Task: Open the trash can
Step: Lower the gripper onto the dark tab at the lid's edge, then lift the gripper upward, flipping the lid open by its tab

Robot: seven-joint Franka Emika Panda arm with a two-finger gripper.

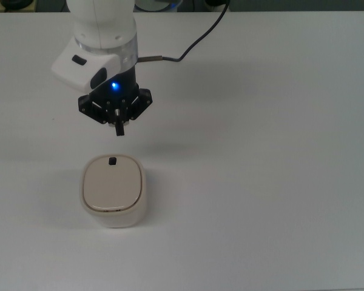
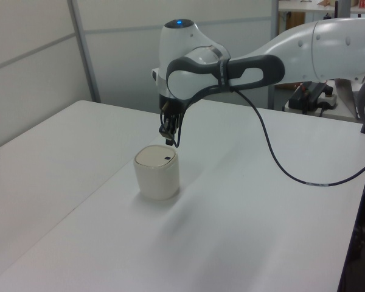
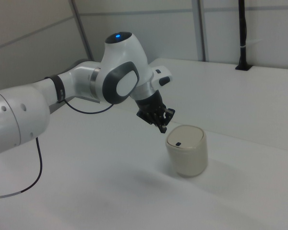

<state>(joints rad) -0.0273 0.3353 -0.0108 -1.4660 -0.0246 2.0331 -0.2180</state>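
The trash can [image 1: 113, 191] [image 2: 157, 172] [image 3: 186, 149] is a small cream-white bin standing on the white table, its beige lid down flat. A tiny black push button [image 1: 112, 160] [image 2: 167, 160] [image 3: 178, 144] sits at the lid's edge nearest the arm. My gripper [image 1: 119, 129] [image 2: 170, 140] [image 3: 163, 128] points straight down with its two black fingers pressed together, holding nothing. It hangs a little above the can, just short of the button on the arm's side, touching nothing.
The white table [image 1: 261, 151] spreads wide around the can. A black cable [image 1: 194, 42] trails from the arm toward the top view's upper edge. In the left view a second white table [image 2: 42, 158] adjoins at left; equipment [image 2: 313, 94] stands behind the arm.
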